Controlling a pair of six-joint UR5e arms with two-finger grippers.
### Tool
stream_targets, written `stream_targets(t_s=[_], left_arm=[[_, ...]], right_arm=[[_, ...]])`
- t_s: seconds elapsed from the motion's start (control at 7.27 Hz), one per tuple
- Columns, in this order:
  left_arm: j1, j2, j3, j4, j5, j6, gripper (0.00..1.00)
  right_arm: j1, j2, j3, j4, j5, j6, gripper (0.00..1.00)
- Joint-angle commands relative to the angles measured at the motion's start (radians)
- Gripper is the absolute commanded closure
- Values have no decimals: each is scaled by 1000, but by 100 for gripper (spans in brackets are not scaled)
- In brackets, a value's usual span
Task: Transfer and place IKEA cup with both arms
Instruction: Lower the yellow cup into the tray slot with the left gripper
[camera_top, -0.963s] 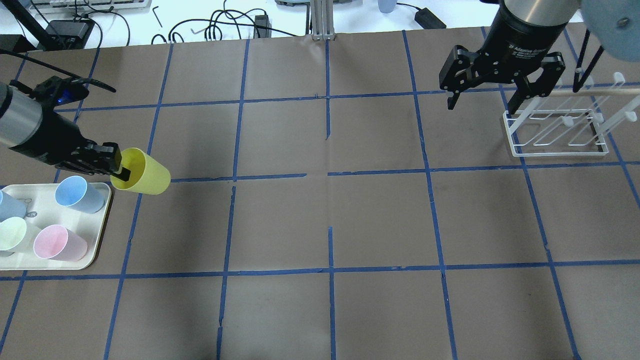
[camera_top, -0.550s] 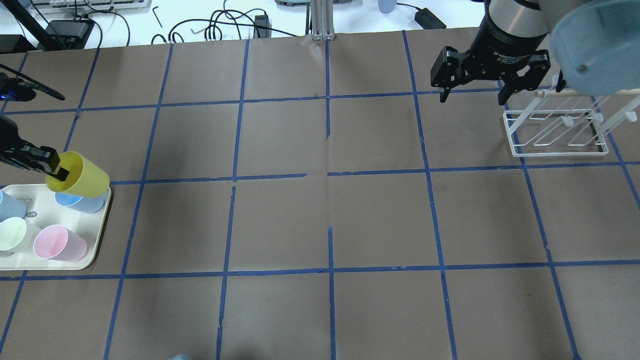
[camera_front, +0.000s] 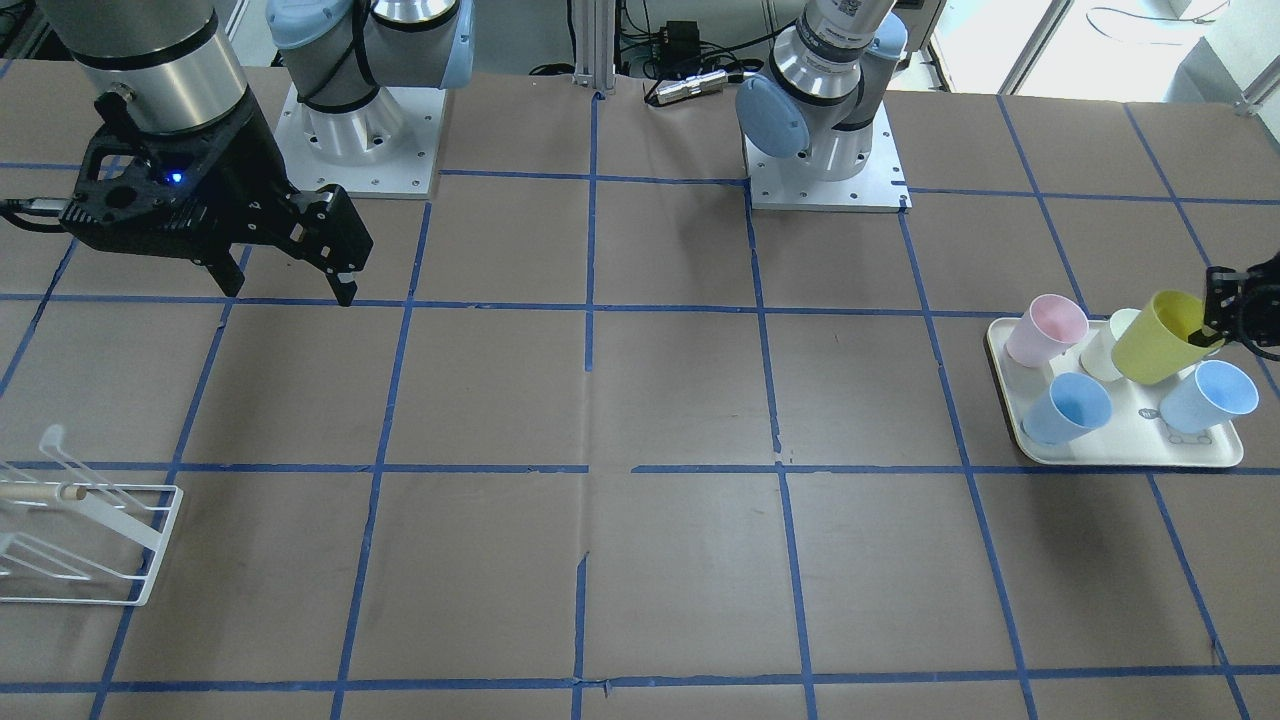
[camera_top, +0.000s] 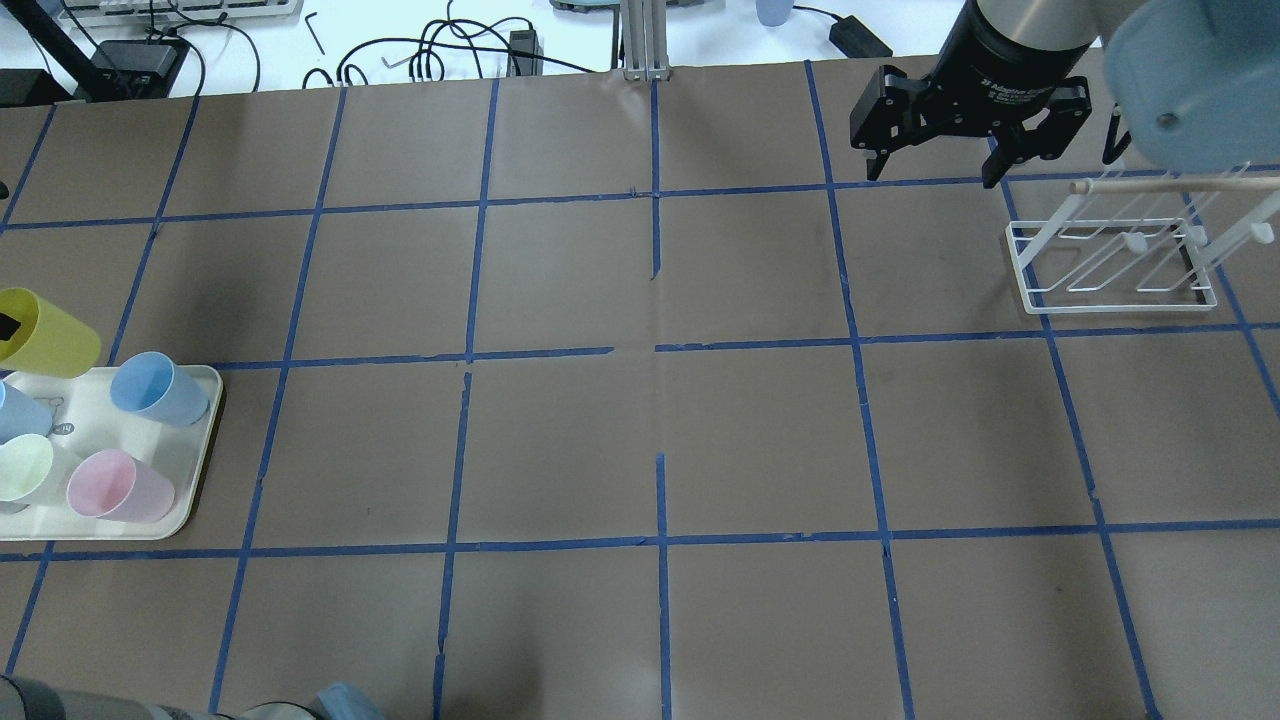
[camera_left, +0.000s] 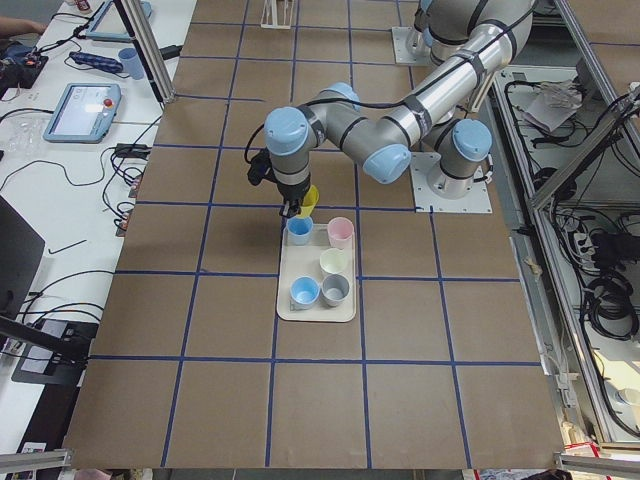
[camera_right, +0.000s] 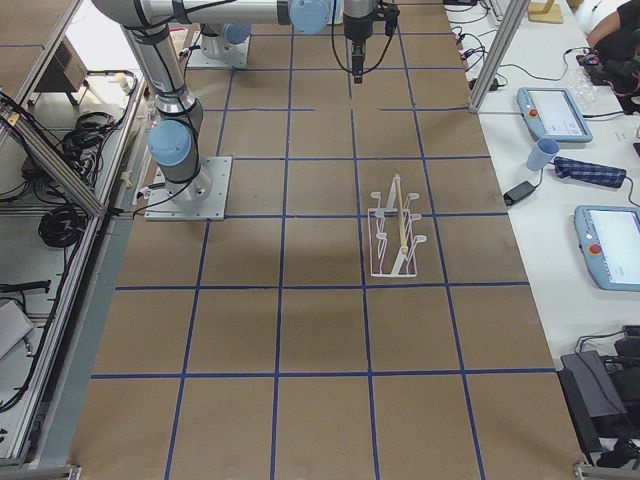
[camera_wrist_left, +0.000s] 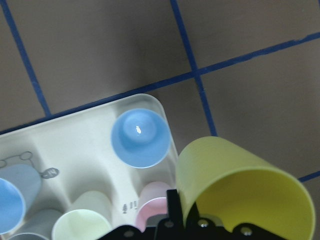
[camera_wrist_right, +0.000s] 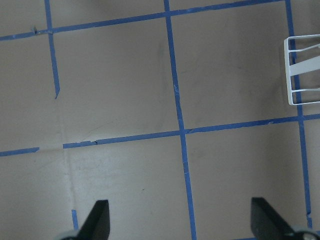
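Table (camera_top: 660, 440) fills overhead view, brown w/ blue tape grid; right gripper (camera_top: 932, 160) upper right of that view, claw spread wide, nothing in it; white rack (camera_top: 1120, 305) just below it; tray (camera_front: 1130, 445) w/ pastel cups (camera_front: 1070, 412) at right edge of front view; IKEA cup (camera_front: 1155, 340) tilted above tray's back edge, rim pinched by left gripper (camera_front: 1212, 322), one finger inside mouth.

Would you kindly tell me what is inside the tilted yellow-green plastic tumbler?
One black finger of the left gripper sits inside the yellow-green plastic tumbler, clamping its wall. The visible inner wall is otherwise bare; the bottom is hidden.
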Motion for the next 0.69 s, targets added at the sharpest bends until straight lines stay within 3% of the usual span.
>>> stream_targets(t_s=[0.0, 0.28, 0.55], left_arm=[[25, -156, 98, 21, 7, 129, 100], [60, -206, 100, 36, 31, 255, 100], [60, -230, 86, 67, 31, 262, 100]], right_arm=[[1, 4, -6, 12, -4, -1, 0], [1, 1, -12, 87, -2, -4, 0], [1, 2, -17, 89, -1, -4, 0]])
